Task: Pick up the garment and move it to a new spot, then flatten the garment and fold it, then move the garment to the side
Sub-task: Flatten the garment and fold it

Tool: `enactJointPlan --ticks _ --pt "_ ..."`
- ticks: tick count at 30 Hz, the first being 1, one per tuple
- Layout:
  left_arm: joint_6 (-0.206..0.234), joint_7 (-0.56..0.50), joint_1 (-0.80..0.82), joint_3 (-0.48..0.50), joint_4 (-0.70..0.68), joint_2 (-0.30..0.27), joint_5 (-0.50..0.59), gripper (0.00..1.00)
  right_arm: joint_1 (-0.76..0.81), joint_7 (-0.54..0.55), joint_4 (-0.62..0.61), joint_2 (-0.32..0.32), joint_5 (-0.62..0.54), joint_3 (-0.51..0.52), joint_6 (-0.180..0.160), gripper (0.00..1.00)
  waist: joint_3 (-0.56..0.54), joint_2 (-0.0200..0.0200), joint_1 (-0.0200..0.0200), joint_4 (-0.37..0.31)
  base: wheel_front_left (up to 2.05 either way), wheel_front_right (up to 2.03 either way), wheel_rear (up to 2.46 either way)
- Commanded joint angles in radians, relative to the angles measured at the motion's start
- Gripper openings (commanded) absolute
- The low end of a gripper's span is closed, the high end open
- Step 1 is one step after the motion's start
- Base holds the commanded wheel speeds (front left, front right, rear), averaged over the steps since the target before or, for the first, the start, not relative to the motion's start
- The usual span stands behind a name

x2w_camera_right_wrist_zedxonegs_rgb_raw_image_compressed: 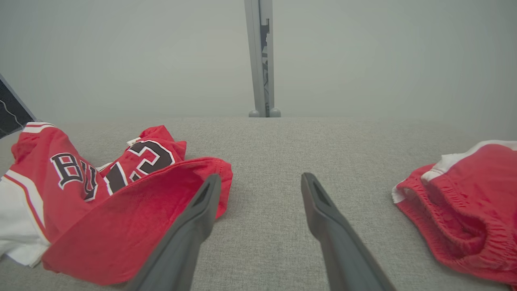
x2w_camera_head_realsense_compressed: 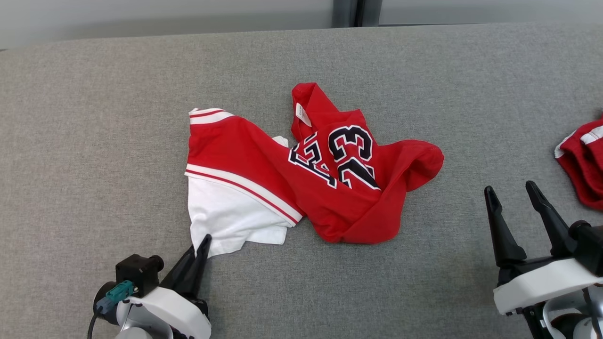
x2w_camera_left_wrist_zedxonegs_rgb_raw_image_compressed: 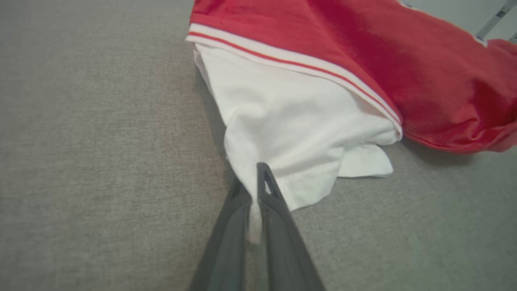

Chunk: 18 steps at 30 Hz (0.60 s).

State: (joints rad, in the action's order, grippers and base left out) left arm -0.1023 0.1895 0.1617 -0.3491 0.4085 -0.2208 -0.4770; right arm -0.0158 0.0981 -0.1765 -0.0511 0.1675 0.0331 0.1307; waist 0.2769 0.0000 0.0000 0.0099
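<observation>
Left claw (x2w_camera_head_realsense_compressed: 203, 241), angled low, pinches garment (x2w_camera_head_realsense_compressed: 264, 179) corner.

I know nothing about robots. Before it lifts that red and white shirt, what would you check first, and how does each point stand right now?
1. Left pincer closed on the white corner of the jersey: ok, cloth shows in its grip.
2. Enough cloth pinched to survive a lift: cannot tell.
3. Right pincer open and holding nothing: ok.
4. Jersey lying flat: not ok, it is bunched and folded over itself.
5. Other red garment apart from the jersey: ok, grey surface lies between them.
</observation>
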Motion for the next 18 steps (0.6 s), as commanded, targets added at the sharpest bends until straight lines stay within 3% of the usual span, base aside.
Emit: enactJointPlan --ticks 1,10,18 --pt "-0.001 0.004 0.011 0.001 -0.003 -0.010 -0.004 0.00 -0.017 -0.007 0.005 -0.005 -0.005 0.009 0.000 1.00 0.002 0.0000 0.0000 0.002 0.00 0.00 0.00" --pt "0.013 0.010 0.033 0.003 -0.049 -0.023 0.004 0.00 -0.074 0.012 0.071 -0.052 0.010 -0.005 0.000 1.00 0.041 0.0000 0.0000 0.025 0.00 0.00 0.00" --pt "0.009 0.017 0.066 -0.008 -0.061 -0.015 0.006 0.00 -0.185 0.007 0.157 -0.105 0.047 -0.091 0.000 1.00 0.107 0.0000 0.0000 0.060 0.00 0.00 0.00"
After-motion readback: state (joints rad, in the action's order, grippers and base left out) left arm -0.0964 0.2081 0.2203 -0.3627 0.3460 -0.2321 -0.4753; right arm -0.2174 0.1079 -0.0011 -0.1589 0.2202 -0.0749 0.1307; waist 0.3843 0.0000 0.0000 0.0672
